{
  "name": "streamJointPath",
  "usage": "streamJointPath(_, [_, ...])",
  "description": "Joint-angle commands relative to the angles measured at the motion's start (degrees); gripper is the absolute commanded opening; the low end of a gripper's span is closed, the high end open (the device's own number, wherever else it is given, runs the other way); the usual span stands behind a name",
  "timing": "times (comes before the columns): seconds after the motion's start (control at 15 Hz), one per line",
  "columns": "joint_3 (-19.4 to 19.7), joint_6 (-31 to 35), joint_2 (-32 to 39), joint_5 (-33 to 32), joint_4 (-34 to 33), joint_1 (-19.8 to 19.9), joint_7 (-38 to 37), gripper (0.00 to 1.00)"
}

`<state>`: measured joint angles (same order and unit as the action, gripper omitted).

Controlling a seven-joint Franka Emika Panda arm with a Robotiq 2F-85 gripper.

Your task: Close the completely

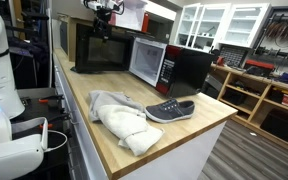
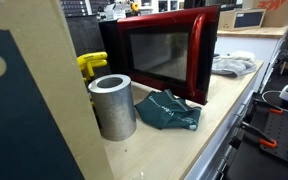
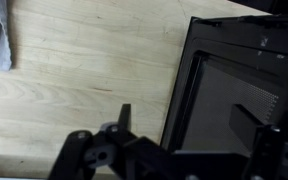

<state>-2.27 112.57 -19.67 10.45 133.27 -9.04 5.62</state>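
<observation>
So, the hand [image 3: 184, 112] hangs above the desk [image 1: 189, 135], jaws spread wide and holding nothing. The black door [image 1: 147, 62] stands ajar on the black microwave [image 1: 189, 68], swung out over the desk. In the wrist view the door sits right under the fingers [image 3: 124, 115]. Contact probably isn't made yet, but the hand is too small in the exterior view to be sure. Risks: a push near the hinge could slide the whole microwave instead of latching it. A glancing finger could slip off the door edge and leave it ajar.
</observation>
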Motion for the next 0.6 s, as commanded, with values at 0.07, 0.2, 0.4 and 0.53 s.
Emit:
streamJointPath(0.07, [-0.7,-0.2,0.1,0.2,-0.1,0.7,0.2,1.00])
streamJointPath(0.2, [-0.7,-0.2,0.1,0.2,-0.1,0.7,0.2,1.00])
streamJointPath(0.4, [-0.2,0.2,0.3,-0.5,-0.7,1.1,1.3,1.00])
streamJointPath(0.53, [-0.3,0.8,0.0,-2.0,-1.4,1.5,1.5,1.00])
